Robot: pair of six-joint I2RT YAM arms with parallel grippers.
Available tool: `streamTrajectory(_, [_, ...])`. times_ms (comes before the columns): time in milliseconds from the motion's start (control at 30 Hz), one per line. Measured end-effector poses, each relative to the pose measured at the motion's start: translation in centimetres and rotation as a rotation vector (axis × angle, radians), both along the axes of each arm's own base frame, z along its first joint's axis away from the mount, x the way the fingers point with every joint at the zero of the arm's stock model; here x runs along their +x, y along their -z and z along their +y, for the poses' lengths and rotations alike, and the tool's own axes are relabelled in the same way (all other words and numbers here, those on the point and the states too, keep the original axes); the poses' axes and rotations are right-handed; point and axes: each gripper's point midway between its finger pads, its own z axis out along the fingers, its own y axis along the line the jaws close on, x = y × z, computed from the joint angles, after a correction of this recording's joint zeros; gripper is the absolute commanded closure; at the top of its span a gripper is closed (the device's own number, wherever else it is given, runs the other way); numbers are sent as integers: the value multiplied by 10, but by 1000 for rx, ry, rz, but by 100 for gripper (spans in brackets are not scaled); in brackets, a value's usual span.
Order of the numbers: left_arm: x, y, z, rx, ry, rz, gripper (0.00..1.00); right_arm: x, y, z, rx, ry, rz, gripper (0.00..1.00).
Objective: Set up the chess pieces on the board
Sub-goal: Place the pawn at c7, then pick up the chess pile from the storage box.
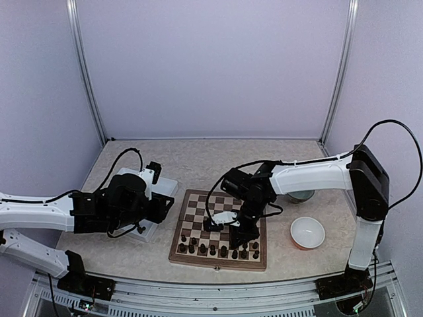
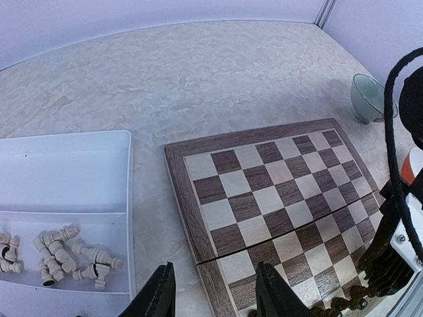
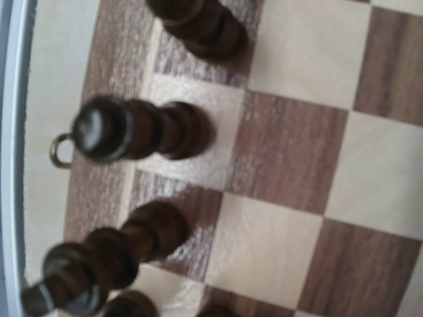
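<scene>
Dark chess pieces (image 3: 132, 129) stand in rows along the near edge of the board (image 1: 195, 212), on the counter (image 1: 198, 158). Right pincer (image 1: 242, 230) hovers just above them; whether it is clenched, I cannot tell. Left pincer (image 2: 215, 294) hangs released and empty beside a white tray (image 2: 66, 165) holding pale pieces (image 2: 63, 254).

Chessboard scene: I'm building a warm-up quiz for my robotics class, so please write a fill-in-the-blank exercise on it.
The chess pieces standing on the board are all ____ in colour.
The pale pieces lie tipped over in the white ____.
The arm reaching over the standing pieces is the robot's ____ one.
Missing words: dark; tray; right.
</scene>
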Motion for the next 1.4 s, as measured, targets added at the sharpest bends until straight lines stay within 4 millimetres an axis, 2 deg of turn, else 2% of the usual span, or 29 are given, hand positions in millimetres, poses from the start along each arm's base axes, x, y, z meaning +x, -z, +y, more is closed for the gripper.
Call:
streamTrajectory(500, [0,-1,0,-6,-3,-1,58,1,0,-1,-11,-3,-13,63])
streamTrajectory(633, [-1,0,1,-1,-3,2,58,4,-12,4,15,-5,-23,62])
streamTrajectory(833, [-6,13,10,34,-27,59,58,19,-48,9,101,19,-50,61])
streamTrajectory(1033, [-10,39,31,95,-129,229,59,53,-88,-10,186,116,-90,60])
streamTrajectory(1167, [-11,74,61,142,-252,413,59,77,-112,-28,247,195,-110,60])
streamTrajectory(1267, [-10,93,88,154,-352,517,59,89,-123,-38,280,238,-121,60])
streamTrajectory(1400, [-2,102,119,109,-475,602,61,90,-127,-45,303,255,-109,60])
